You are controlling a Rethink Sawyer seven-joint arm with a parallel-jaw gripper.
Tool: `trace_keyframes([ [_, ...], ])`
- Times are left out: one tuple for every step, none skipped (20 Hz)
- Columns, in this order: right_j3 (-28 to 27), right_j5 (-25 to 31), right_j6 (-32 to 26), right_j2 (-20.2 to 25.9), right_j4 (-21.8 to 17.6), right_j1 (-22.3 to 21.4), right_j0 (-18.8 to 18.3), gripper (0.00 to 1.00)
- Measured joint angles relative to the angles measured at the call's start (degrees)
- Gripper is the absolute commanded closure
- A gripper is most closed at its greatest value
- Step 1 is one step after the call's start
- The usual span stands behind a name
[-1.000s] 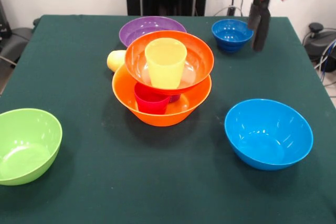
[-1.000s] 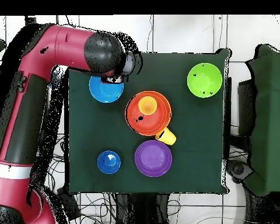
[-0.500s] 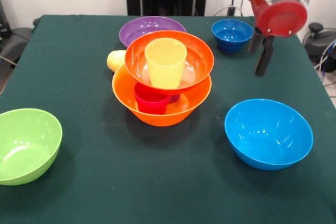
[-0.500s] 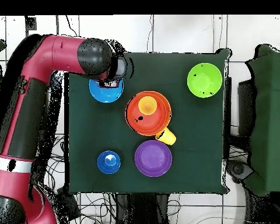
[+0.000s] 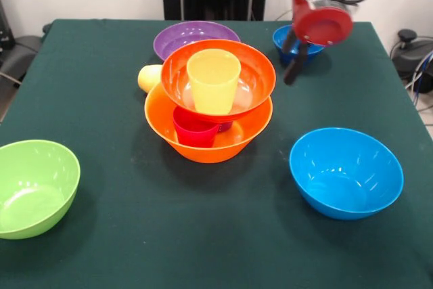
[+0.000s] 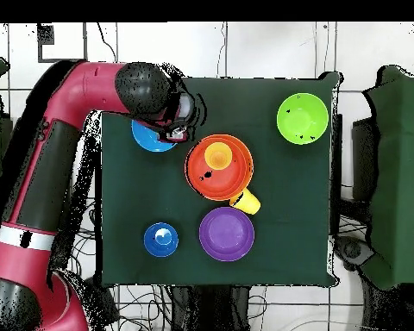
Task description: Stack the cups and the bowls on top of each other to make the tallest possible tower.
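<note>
Two bowls make up the tower (image 5: 210, 109) so far: a red-orange bowl (image 5: 254, 72) rests on a red-pink cup (image 5: 194, 130) that stands inside the big orange bowl (image 5: 203, 147) at the middle of the table (image 5: 135, 235). An orange-yellow cup (image 5: 214, 79) stands upright in the upper bowl. A purple cup seems to peek out beside the red-pink one, though little of it shows.

Still loose are four bowls (a judgement from how they lie): the purple bowl (image 5: 193, 35) just behind the tower, the small dark blue bowl (image 5: 281, 35) at far right, the light blue bowl (image 5: 345, 170) at near right, and the green bowl (image 5: 34, 187) at near left. A pale yellow cup (image 5: 149, 78) lies on its side, touching the tower's far left.

The gripper (image 5: 295, 55) hangs above the cloth between the tower and the light blue bowl, holding nothing. Its two dark fingers (image 5: 291, 71) stand slightly spread. Most of the stacking seems left to do.
</note>
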Motion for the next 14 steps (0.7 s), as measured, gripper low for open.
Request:
trace_keyframes([
  [0.42,-0.82,0.00,-0.04,-0.61,0.29,0.00,0.00],
  [0.90,-1.50,0.00,-0.07,-1.09,0.55,-0.01,0.00],
  [1.20,-1.84,0.00,-0.07,-1.33,0.69,-0.01,0.00],
  [2.38,-2.82,0.00,-0.06,-2.09,1.14,0.00,0.00],
  [2.87,-3.11,0.00,-0.06,-2.36,1.30,0.00,0.00],
  [3.26,-3.28,0.00,-0.05,-2.49,1.40,0.01,0.00],
  [3.65,-3.45,0.00,-0.05,-2.63,1.49,0.02,0.00],
  [4.21,-3.60,0.00,-0.05,-2.74,1.58,0.05,0.00],
  [5.37,-3.79,0.00,-0.03,-2.75,1.62,0.17,0.00],
  [6.18,-3.86,0.00,-0.01,-2.76,1.59,0.33,0.00],
  [6.81,-3.88,0.00,0.07,-2.75,1.54,0.51,0.00],
  [7.80,-3.88,0.00,0.27,-2.74,1.36,0.93,0.00],
  [8.79,-3.88,0.00,0.46,-2.74,1.18,1.36,0.00],
  [9.76,-3.91,0.00,0.72,-2.67,0.88,1.94,0.00],
])
